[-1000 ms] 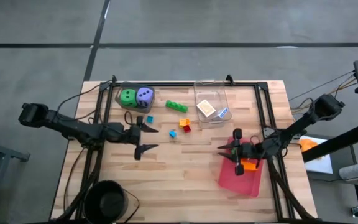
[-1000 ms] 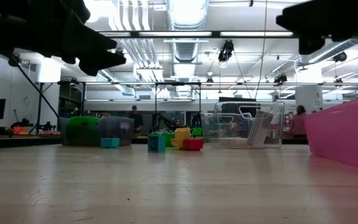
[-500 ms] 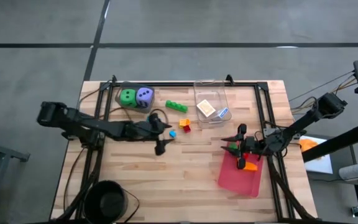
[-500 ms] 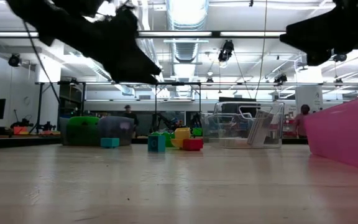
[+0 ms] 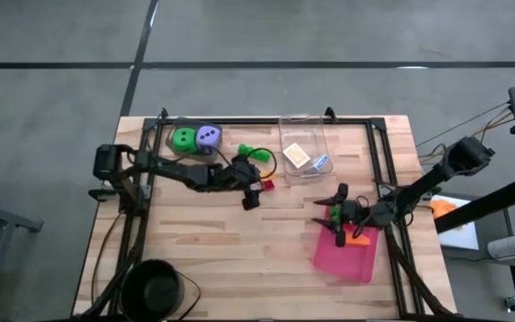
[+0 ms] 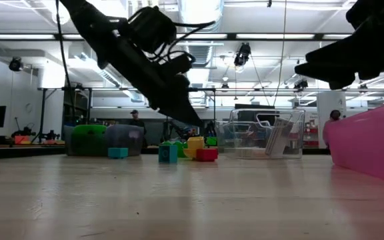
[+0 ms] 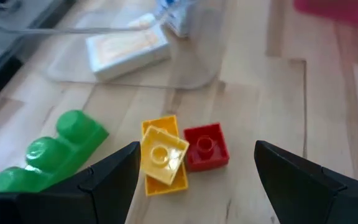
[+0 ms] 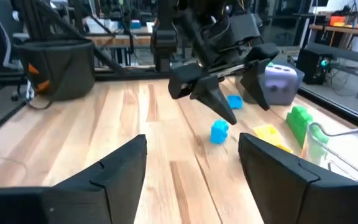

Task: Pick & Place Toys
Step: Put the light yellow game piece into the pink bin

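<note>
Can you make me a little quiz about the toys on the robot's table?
1. True or false: the packets lie in the clear box.
2. Which brick lies right beside the red brick? A yellow, B blue, C orange.
3. Is the left gripper, above those bricks, open or shut?
Key: 1 true; 2 A, the yellow brick; 3 open.

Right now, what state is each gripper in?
Left gripper: open, empty, above the yellow brick and red brick.
Right gripper: open, empty.
</note>
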Action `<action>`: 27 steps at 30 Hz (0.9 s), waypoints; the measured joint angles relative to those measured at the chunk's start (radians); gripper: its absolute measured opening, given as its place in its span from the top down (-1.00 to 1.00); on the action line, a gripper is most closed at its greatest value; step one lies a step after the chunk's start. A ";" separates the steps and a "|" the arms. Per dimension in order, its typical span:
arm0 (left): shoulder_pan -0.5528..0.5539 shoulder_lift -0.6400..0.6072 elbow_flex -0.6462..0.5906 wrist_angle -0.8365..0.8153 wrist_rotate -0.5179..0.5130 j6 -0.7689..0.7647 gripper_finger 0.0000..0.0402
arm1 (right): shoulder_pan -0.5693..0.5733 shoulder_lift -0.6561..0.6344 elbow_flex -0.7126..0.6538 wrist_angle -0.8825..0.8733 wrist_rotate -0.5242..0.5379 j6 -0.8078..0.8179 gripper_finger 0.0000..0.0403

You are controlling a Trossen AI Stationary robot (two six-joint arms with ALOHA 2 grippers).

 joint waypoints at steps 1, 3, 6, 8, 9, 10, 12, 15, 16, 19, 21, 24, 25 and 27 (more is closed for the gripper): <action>0.005 0.008 0.004 -0.004 0.017 0.021 -0.57 | -0.002 0.012 0.005 0.003 0.000 0.002 -0.27; 0.011 0.013 0.010 0.003 0.041 0.071 -0.57 | -0.006 0.031 0.008 0.009 0.001 0.002 -0.28; 0.015 0.013 0.006 -0.001 0.053 0.153 -0.57 | -0.015 0.057 0.021 0.014 0.001 0.001 -0.28; 0.020 0.013 0.007 -0.010 0.054 0.184 -0.57 | -0.023 0.072 0.031 0.015 0.001 -0.002 -0.28; 0.024 0.013 0.009 -0.021 0.054 0.198 -0.57 | -0.026 0.078 0.035 0.015 0.000 -0.005 -0.28; 0.029 0.013 0.009 -0.022 0.056 0.208 -0.57 | -0.030 0.083 0.037 0.014 0.001 -0.008 -0.28; 0.042 0.013 0.008 -0.022 0.058 0.215 -0.57 | -0.038 0.095 0.049 0.015 0.000 -0.015 -0.28; 0.064 0.020 0.008 -0.025 0.071 0.216 -0.57 | -0.045 0.103 0.058 0.015 0.000 -0.021 -0.28; 0.071 0.020 0.008 -0.029 0.085 0.220 -0.57 | -0.045 0.105 0.060 0.015 0.000 -0.021 -0.28; 0.085 0.026 0.009 -0.024 0.126 0.236 -0.57 | -0.045 0.104 0.064 0.014 0.000 -0.024 -0.28; 0.088 0.027 0.011 -0.030 0.136 0.240 -0.57 | -0.045 0.101 0.064 0.015 0.000 -0.024 -0.28; 0.094 0.027 0.014 -0.023 0.151 0.253 -0.57 | -0.045 0.101 0.064 0.014 0.000 -0.024 -0.28; 0.096 0.027 0.014 -0.024 0.152 0.262 -0.57 | -0.046 0.101 0.064 0.014 0.000 -0.024 -0.28; 0.100 0.027 0.014 -0.026 0.156 0.269 -0.57 | -0.046 0.101 0.064 0.014 0.000 -0.024 -0.28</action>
